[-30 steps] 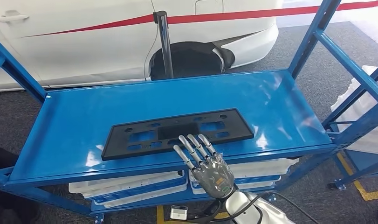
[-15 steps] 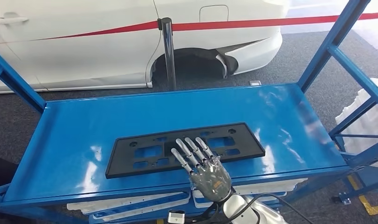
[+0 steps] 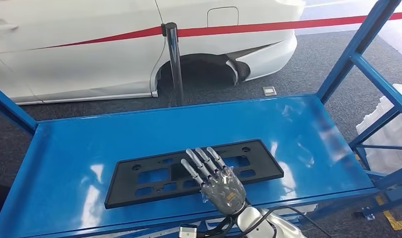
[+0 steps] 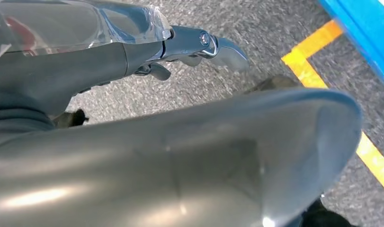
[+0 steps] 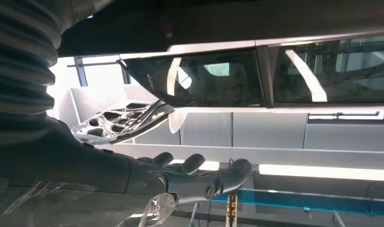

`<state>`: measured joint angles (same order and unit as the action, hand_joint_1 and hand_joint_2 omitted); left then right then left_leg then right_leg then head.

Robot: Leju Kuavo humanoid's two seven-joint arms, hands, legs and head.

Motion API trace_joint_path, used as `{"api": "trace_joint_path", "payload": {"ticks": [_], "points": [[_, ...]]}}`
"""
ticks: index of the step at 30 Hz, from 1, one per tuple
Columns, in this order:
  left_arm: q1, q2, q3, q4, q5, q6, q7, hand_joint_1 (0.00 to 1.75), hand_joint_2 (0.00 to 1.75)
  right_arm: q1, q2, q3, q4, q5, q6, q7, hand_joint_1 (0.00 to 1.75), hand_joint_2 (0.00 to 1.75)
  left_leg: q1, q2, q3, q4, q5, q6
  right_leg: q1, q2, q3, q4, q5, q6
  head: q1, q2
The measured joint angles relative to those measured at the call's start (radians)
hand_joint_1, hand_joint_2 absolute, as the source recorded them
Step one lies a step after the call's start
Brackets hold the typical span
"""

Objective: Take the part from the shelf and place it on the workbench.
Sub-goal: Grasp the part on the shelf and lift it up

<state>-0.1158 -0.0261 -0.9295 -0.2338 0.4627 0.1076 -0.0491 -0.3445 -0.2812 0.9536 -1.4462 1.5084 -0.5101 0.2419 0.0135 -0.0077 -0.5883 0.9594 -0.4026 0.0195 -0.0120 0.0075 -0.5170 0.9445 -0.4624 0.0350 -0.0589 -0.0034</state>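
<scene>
Here, nearest to me, my right robot hand [image 3: 222, 184] reaches in from below with its fingers [image 3: 201, 162] straight and spread, palm down, holding nothing. The fingertips lie over the far side of the black plate [image 3: 194, 170], at its middle; I cannot tell whether they touch it. The plate lies flat on the blue shelf [image 3: 70, 144], long side across, close to the front lip, with the rest of the shelf bare around it. My left robot hand [image 4: 199, 45] hangs over grey floor by a yellow line [image 4: 341, 123]; whether it is open or closed I cannot tell. Beyond the shelf stand a metal post [image 3: 174, 59] with red tape [image 3: 288, 25] and a white car [image 3: 89, 49].
</scene>
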Motion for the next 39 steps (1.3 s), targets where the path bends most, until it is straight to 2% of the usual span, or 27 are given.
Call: {"api": "trace_joint_path", "payload": {"ticks": [2,4,6,10,14,16,24,32,39], "points": [[0.001,-0.001,0.000,0.000,0.000,0.000,-0.003,0.00,0.00,0.002,0.001,-0.003,0.001,0.000,0.000,-0.003,0.00,1.75,-0.001,-0.002,0.002,0.000,0.009,0.006,0.001,0.000,-0.001,0.002,-0.005,-0.010,0.001,0.000],[-0.001,-0.002,0.000,0.000,0.002,0.000,-0.006,0.00,0.00,0.003,0.001,-0.007,0.001,0.000,0.000,-0.005,0.00,1.75,-0.004,-0.004,0.002,0.000,0.009,0.007,0.001,-0.001,0.002,0.000,-0.004,-0.025,0.002,0.000],[-0.003,-0.002,0.000,0.000,0.003,0.000,-0.010,0.00,0.00,0.004,0.001,-0.010,0.002,0.000,0.000,-0.007,0.00,1.75,-0.006,-0.005,0.002,0.000,0.006,0.012,0.000,-0.002,0.005,-0.005,-0.005,-0.026,0.003,0.000],[-0.003,-0.002,-0.001,0.000,0.004,0.000,-0.012,0.00,0.00,0.007,0.001,-0.018,0.003,0.000,0.000,-0.009,0.00,1.75,-0.008,-0.005,0.002,0.001,0.004,0.018,-0.001,-0.002,0.008,-0.013,-0.003,-0.020,0.003,0.000],[-0.004,-0.002,-0.001,0.000,0.004,0.001,-0.013,0.00,0.00,0.010,0.002,-0.020,0.004,-0.001,-0.001,-0.014,0.00,1.75,-0.011,-0.005,0.003,0.001,0.003,0.020,-0.005,-0.002,0.009,-0.016,-0.002,0.008,0.003,0.000],[-0.004,-0.002,-0.001,0.000,0.005,0.002,-0.014,0.00,0.00,0.015,0.006,-0.020,0.007,-0.001,-0.003,-0.020,0.00,1.75,-0.011,-0.005,0.003,0.001,0.003,0.020,-0.006,-0.002,0.009,-0.016,-0.003,0.016,0.003,0.000],[-0.005,-0.005,-0.001,0.000,0.006,0.004,-0.016,0.00,0.00,0.033,0.032,-0.017,0.049,-0.010,0.019,-0.035,0.00,1.75,-0.006,-0.004,0.004,0.001,0.004,0.020,0.001,-0.002,0.009,-0.015,-0.003,0.017,0.003,0.000],[-0.007,-0.009,-0.001,0.000,0.012,0.001,-0.016,0.00,0.00,0.027,0.054,-0.015,0.084,-0.033,0.081,-0.049,0.00,1.75,-0.002,-0.004,0.007,0.000,0.004,0.019,0.003,-0.001,0.011,-0.014,-0.004,0.016,0.003,0.000],[-0.010,-0.013,-0.001,0.000,0.021,-0.002,-0.016,0.00,0.00,0.011,0.085,-0.003,0.144,-0.053,0.086,-0.056,0.00,1.75,-0.002,-0.004,0.016,0.000,0.003,0.018,0.003,-0.001,0.019,-0.015,-0.006,0.015,0.003,0.000]]}}
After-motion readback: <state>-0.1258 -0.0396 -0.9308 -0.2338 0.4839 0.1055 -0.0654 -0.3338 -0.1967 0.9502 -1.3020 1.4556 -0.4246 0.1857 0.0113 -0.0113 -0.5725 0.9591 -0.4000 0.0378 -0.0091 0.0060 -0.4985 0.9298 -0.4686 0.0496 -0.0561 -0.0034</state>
